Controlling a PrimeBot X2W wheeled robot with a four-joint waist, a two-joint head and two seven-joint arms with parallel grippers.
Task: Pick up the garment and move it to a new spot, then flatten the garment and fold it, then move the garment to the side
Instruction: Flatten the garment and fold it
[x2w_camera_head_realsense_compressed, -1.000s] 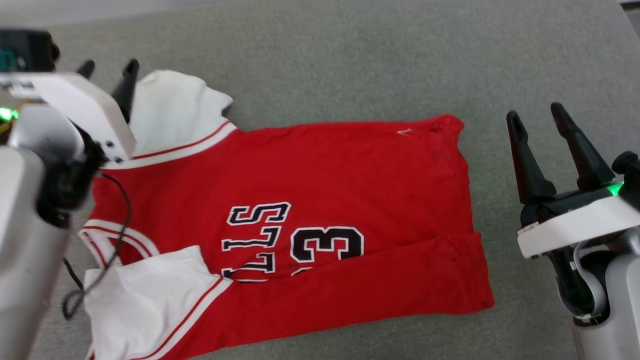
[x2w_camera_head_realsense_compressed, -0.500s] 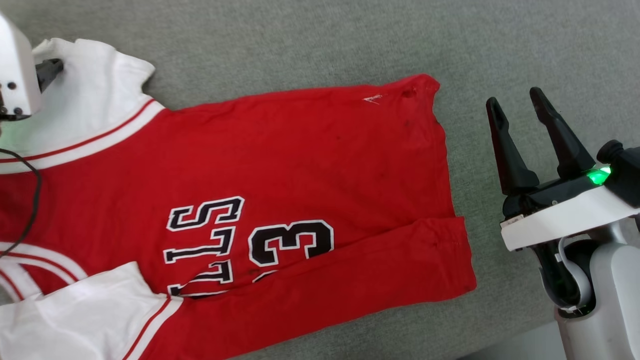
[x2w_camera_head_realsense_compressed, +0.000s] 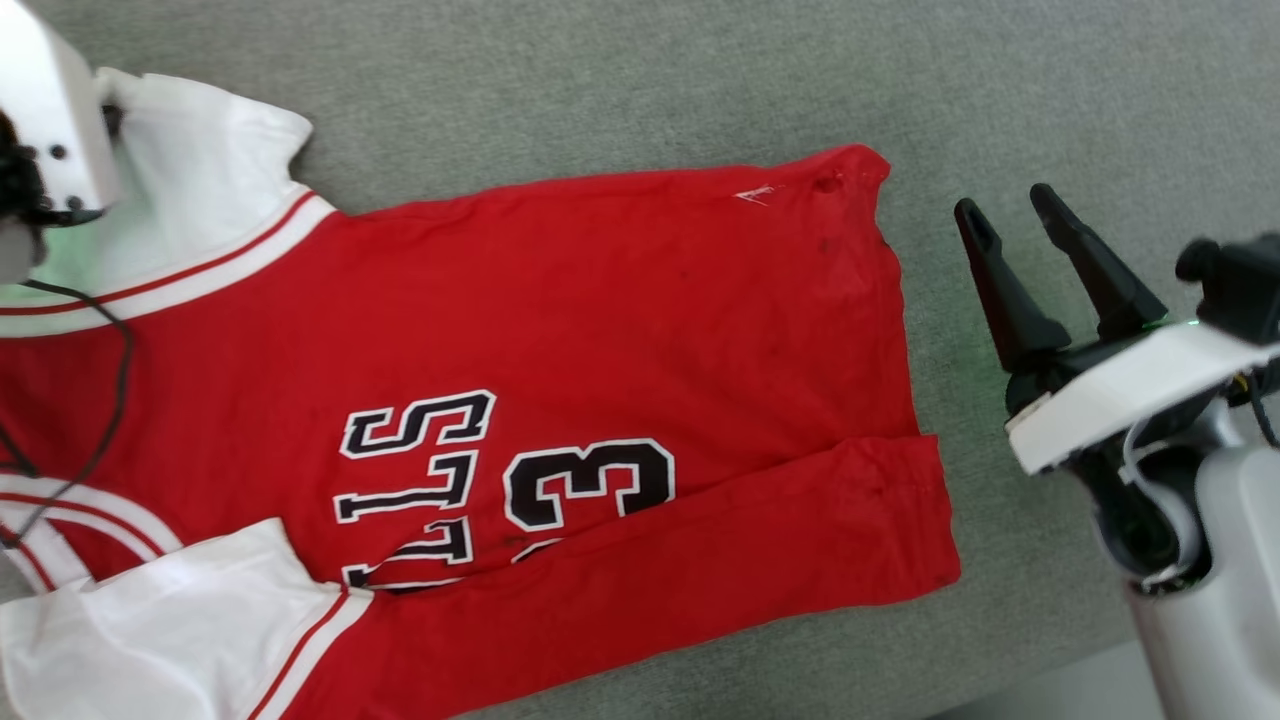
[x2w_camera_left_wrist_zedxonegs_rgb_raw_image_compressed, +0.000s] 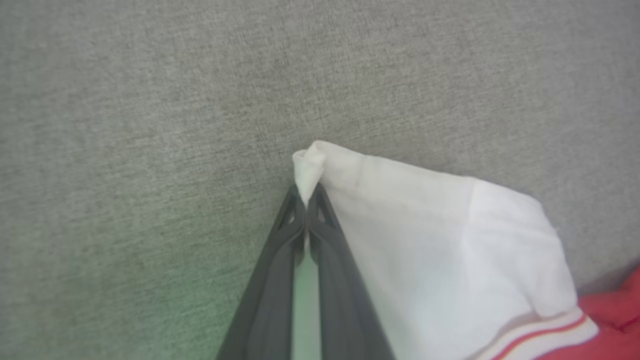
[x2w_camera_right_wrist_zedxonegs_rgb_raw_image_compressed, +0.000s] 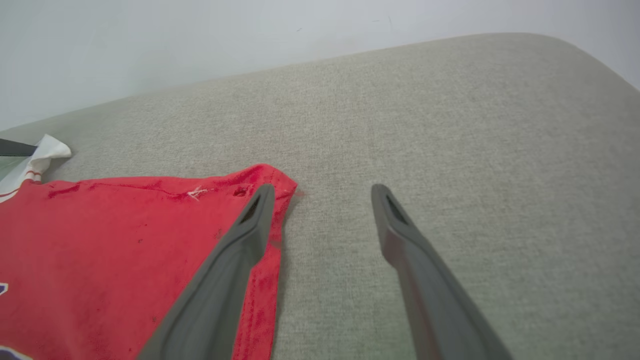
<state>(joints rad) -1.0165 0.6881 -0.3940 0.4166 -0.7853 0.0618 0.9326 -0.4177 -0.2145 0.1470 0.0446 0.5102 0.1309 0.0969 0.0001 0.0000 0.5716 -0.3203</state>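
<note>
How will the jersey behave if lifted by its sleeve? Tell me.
Likely floppy: the garment lies folded and creased. Probably light: the left gripper pinches just a sleeve corner. It may drape and drag, not lift flat.

My left gripper (x2w_camera_left_wrist_zedxonegs_rgb_raw_image_compressed: 306, 200) has its jaws pinched together on the white sleeve corner (x2w_camera_left_wrist_zedxonegs_rgb_raw_image_compressed: 310, 160) of the garment (x2w_camera_left_wrist_zedxonegs_rgb_raw_image_compressed: 440, 250), grey fabric (x2w_camera_left_wrist_zedxonegs_rgb_raw_image_compressed: 125, 125) underneath.

One red jersey-style T-shirt (x2w_camera_head_realsense_compressed: 600, 330) with black, white-outlined lettering, carrying two white short sleeves (x2w_camera_head_realsense_compressed: 200, 190). Two pincers, the left pincer (x2w_camera_left_wrist_zedxonegs_rgb_raw_image_compressed: 306, 200) and the right pincer (x2w_camera_head_realsense_compressed: 1005, 203), each with two long dark fingers (x2w_camera_head_realsense_compressed: 1000, 290). One thin black cable (x2w_camera_head_realsense_compressed: 122, 340). One grey woven-fabric surface (x2w_camera_head_realsense_compressed: 600, 90).
</note>
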